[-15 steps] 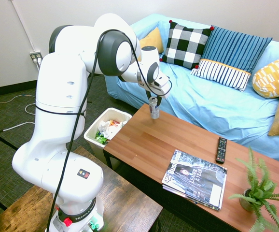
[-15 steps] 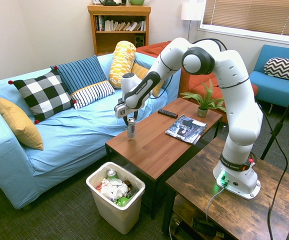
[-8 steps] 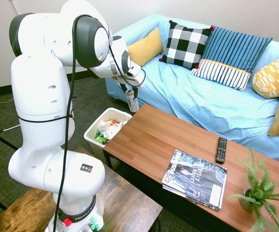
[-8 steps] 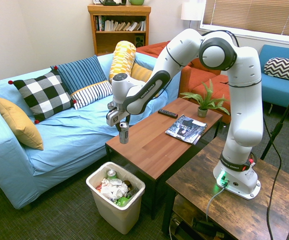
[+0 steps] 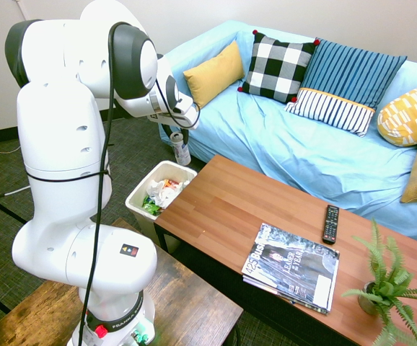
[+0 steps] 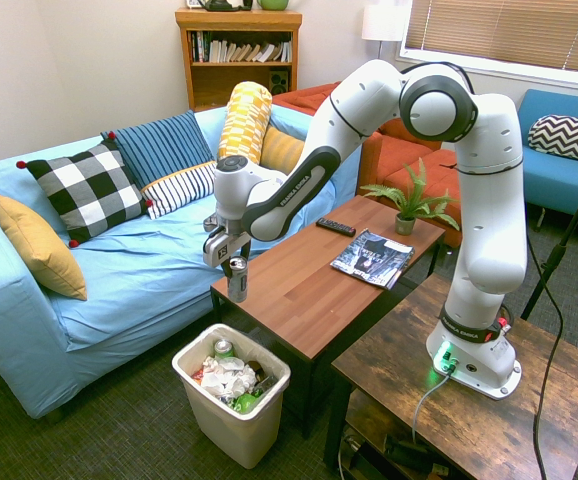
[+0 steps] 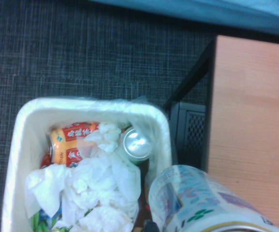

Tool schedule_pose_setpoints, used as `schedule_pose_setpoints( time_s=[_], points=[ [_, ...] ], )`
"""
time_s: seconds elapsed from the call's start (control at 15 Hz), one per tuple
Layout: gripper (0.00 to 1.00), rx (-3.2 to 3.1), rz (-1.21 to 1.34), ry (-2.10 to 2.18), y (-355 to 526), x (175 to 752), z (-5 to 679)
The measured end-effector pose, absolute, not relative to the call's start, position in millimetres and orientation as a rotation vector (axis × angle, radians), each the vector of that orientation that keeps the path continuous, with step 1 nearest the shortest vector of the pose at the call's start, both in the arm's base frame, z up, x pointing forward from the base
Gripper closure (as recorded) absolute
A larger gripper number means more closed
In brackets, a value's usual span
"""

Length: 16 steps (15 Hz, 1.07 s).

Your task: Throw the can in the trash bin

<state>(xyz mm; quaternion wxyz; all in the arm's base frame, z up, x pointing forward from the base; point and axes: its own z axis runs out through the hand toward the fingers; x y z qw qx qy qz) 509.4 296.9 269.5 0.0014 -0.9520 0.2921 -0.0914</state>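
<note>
Above the floor beside the coffee table's (image 6: 309,290) end, the gripper (image 6: 235,267) points down with its fingers clamped on the top of the can (image 6: 237,282), which hangs upright in the air. In the first exterior view the can (image 5: 183,150) sits just past the table (image 5: 266,216) edge, over the dark carpet between the blue sofa (image 5: 302,144) and the trash bin (image 5: 140,196), above the bin's far rim rather than its middle. The second exterior view shows the white bin (image 6: 219,415) on the floor below and slightly toward the camera from the can, well apart from it in height. The wrist view looks straight down: the can (image 7: 202,203) fills the lower right, and the bin (image 7: 19,145) lies beneath, holding crumpled white paper (image 7: 96,188), an orange can (image 7: 72,145) and a silver can top (image 7: 137,143). On the table lie a magazine (image 5: 293,265), a remote (image 5: 330,223) and a potted fern (image 5: 385,288).
</note>
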Motion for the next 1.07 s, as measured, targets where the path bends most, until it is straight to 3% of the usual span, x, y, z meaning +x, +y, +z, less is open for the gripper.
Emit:
schedule_pose_setpoints(
  time_s=[0.47, 0.53, 1.07],
  points=[
    [1.0, -3.041, -0.205, 0.8, 359, 481, 214],
    [0.0, -3.051, -0.201, 0.79, 363, 481, 206],
    [0.0, -3.07, -0.211, 0.776, 372, 482, 193]
  ],
)
